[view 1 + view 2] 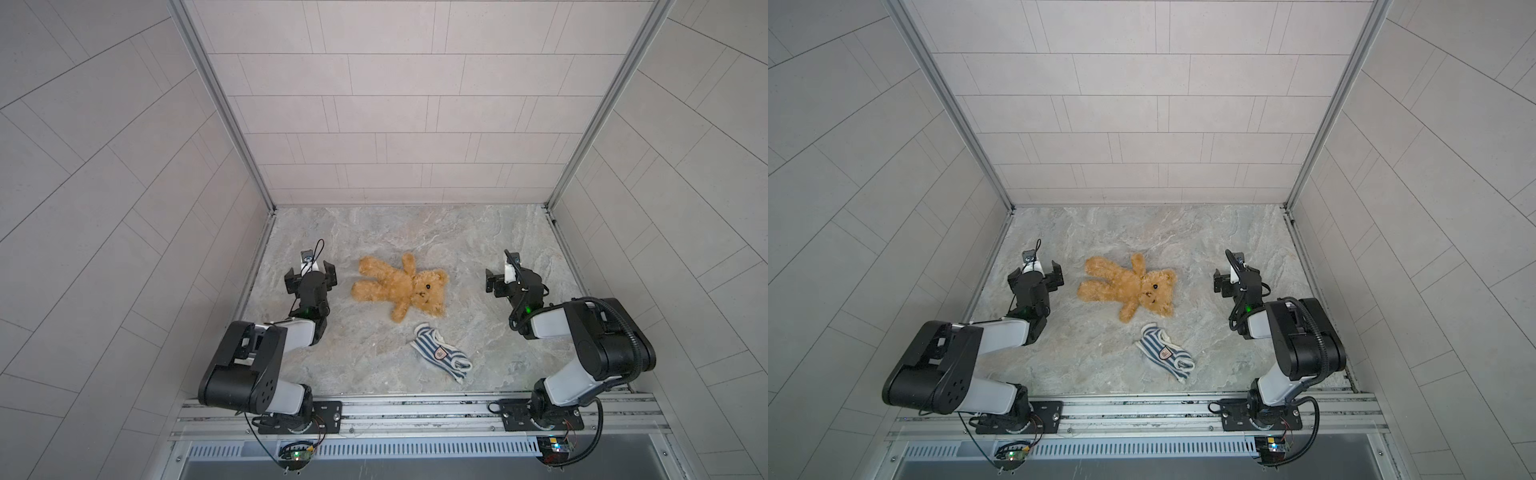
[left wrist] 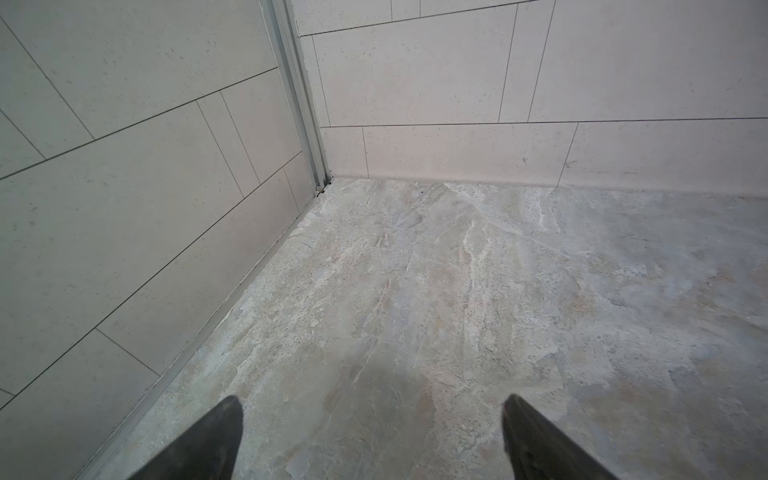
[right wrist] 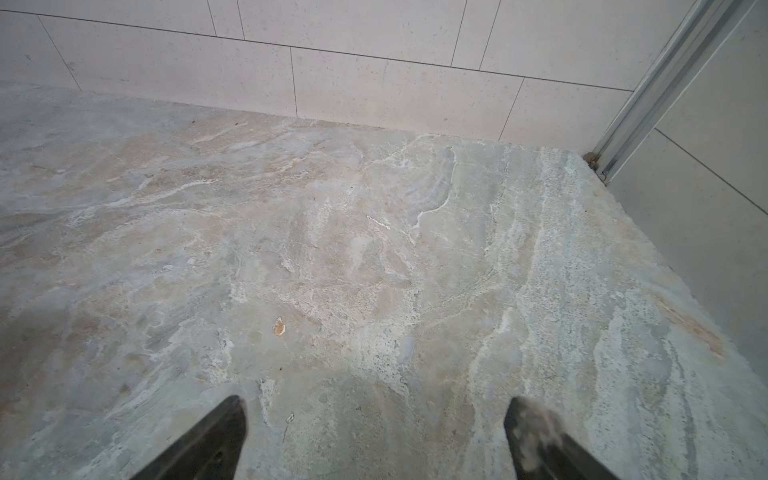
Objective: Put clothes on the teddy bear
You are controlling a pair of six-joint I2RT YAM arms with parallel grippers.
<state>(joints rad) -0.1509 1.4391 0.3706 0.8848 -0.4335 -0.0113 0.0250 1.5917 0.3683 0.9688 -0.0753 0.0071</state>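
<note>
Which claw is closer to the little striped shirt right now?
The right claw. It hovers open, to the right of the striped shirt and farther back toward the rear wall. The left claw, also open, sits beyond the teddy bear, past its legs on the left side.

Glossy black-and-white arms (image 1: 241, 361), black corrugated hose (image 1: 624, 322), green joint lights (image 1: 306, 309).
</note>
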